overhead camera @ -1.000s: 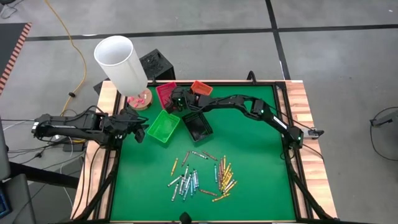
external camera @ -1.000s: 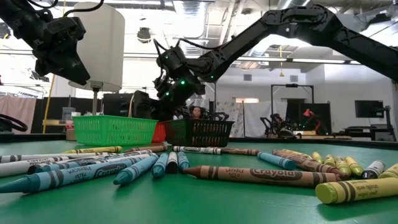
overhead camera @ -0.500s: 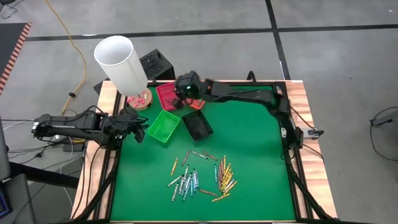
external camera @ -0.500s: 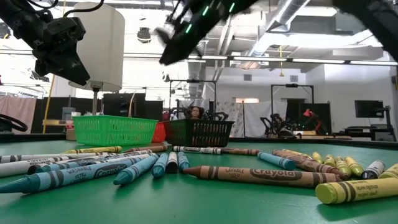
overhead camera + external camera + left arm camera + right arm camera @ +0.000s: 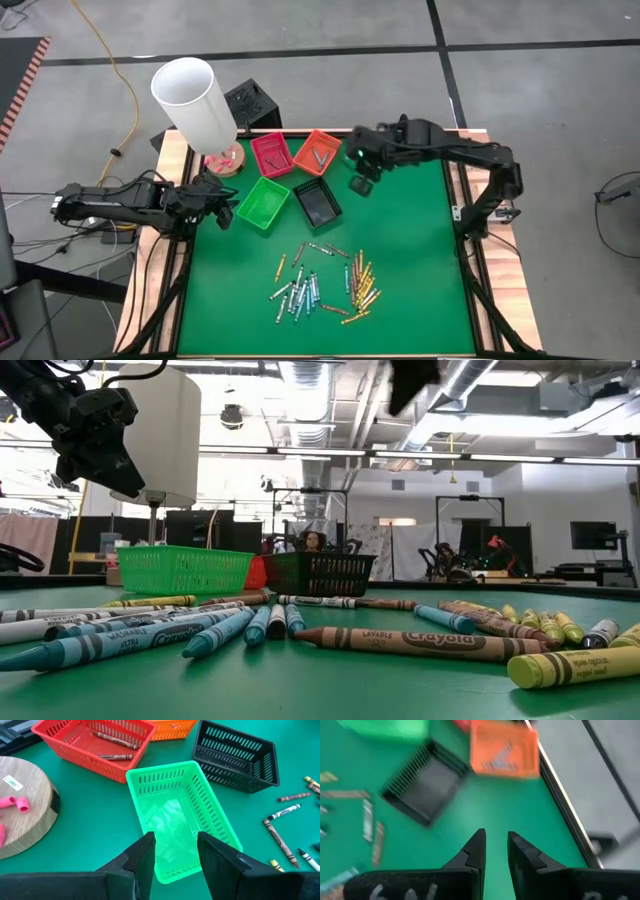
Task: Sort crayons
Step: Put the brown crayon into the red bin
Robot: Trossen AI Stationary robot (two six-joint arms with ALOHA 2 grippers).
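Several crayons (image 5: 320,280) in yellow-orange, light blue, red-brown and grey-white lie loose on the green mat near the table's near edge; they fill the foreground of the low view (image 5: 400,638). Red (image 5: 270,153), orange (image 5: 318,151), green (image 5: 264,201) and black (image 5: 318,202) trays stand at the far left. The red tray holds brown crayons (image 5: 112,740); the orange one holds a few greyish ones (image 5: 320,156). My right gripper (image 5: 496,845) hovers right of the orange tray (image 5: 360,172), slightly open and empty. My left gripper (image 5: 175,852) waits open over the green tray's near-left end.
A tall white cylinder (image 5: 195,98) stands on a round wooden base (image 5: 20,805) with pink pieces at the far left corner. Wooden rails (image 5: 490,200) border the mat. Bare green mat (image 5: 410,240) lies right of the crayons.
My right gripper has risen from over the red and orange trays and swung toward the table's right edge, now clear of both trays. The trays and loose crayons have stayed in place.
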